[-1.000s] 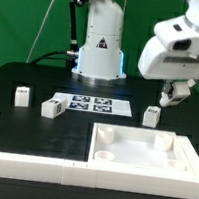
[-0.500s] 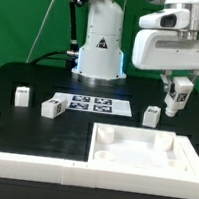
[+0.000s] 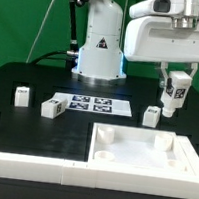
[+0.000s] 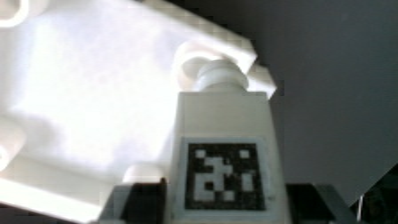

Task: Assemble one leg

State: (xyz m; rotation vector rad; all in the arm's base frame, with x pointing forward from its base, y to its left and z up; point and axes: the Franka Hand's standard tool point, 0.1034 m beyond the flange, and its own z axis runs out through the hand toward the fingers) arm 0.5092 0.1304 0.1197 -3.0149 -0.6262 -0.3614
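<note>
While the gripper point(image 3: 176, 83) is clamped on the leg point(image 3: 175, 95) and holds it in the air near the desk's edge on the exterior view's right, the carrying step seems in hand. The next move, I judge, calls for lining the leg up over a corner socket point(image 3: 103, 156) of the tray point(image 3: 139, 173) and lowering it squarely.

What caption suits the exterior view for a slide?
End effector holds one tagged leg above the table near the white tray; three more legs lie loose.
</note>
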